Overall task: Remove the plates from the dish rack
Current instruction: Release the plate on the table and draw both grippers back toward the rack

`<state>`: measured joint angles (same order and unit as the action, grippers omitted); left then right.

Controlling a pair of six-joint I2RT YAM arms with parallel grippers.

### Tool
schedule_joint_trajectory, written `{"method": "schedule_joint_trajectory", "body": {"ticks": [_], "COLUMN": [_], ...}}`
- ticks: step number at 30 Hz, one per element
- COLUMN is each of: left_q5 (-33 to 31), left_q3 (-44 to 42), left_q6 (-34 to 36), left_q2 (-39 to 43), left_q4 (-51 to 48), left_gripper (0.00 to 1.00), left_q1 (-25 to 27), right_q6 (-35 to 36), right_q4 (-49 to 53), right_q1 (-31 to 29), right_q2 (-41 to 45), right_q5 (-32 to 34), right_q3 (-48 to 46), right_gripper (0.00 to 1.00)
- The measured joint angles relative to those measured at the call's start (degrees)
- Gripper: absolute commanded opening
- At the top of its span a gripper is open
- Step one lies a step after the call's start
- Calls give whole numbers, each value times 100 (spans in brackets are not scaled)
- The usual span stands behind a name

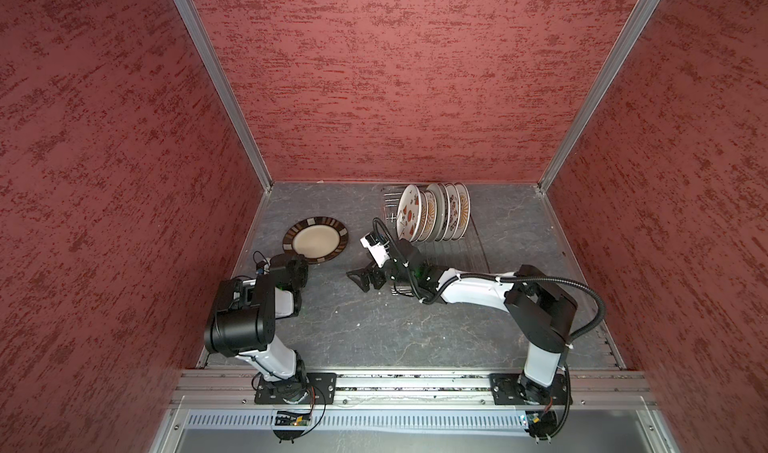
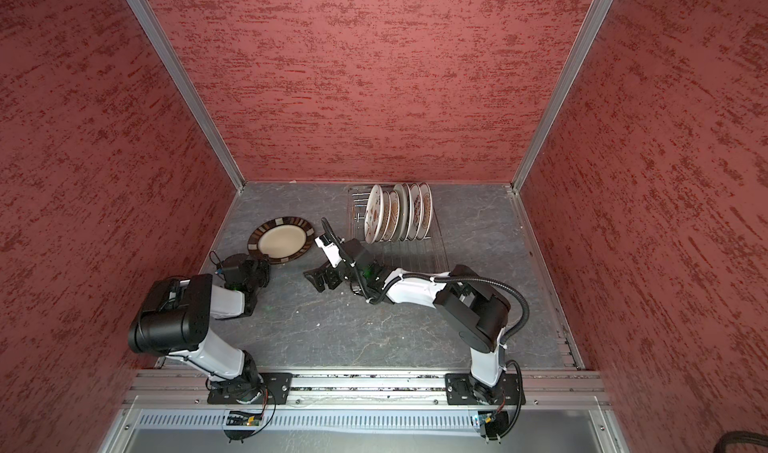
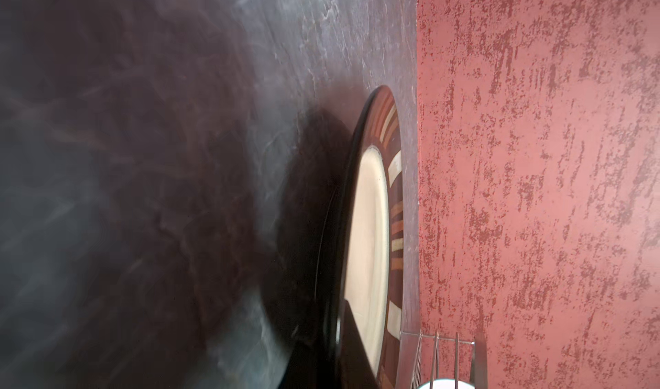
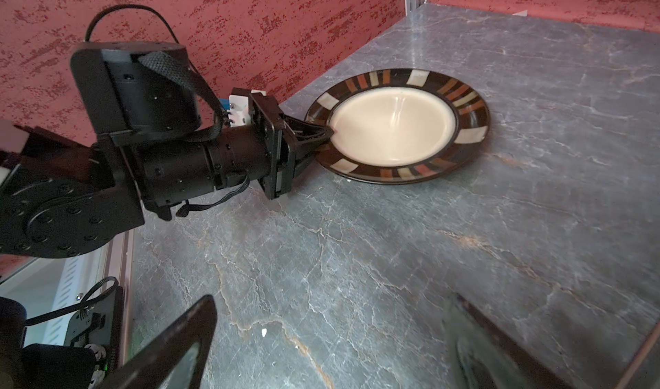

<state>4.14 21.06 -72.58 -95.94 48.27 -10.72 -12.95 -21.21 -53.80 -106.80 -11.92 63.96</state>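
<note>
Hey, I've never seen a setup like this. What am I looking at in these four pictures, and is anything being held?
Two robot arms stand at a grey table. Two pictures look down from above; the other two come from cameras on each arm's wrist. A wire rack holds a row of plates on edge. Another, dark-rimmed plate lies on the table, and the left hand is shut on its rim. The right hand is open and empty.

The grey marbled table (image 1: 374,326) carries two items: a dark-rimmed plate (image 1: 315,239) lying flat at the left, and a wire dish rack (image 1: 390,210) standing at the rear, apart from it.
</note>
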Motion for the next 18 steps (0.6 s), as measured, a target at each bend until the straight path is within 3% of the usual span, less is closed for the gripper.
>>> {"method": "schedule_joint_trajectory", "body": {"ticks": [6,12,18], "left_q5": [136,125,66], "left_q3": [435,833,997], "left_q6": [-151,-138,-63], "left_q2": [-774,-1021,-1058], "left_q4": [531,407,208], "left_gripper": [0,0,16], "left_q1": [-133,-162,-162], "right_q6": [-7,-7,-33], "right_q4": [-46,-181,-210], "right_q1": [-2,-4,-11], "right_q2": [-133,-446,-789], "right_q5": [-94,-76,-72], "right_q3": [151,470,817], "right_gripper": [99,99,99]}}
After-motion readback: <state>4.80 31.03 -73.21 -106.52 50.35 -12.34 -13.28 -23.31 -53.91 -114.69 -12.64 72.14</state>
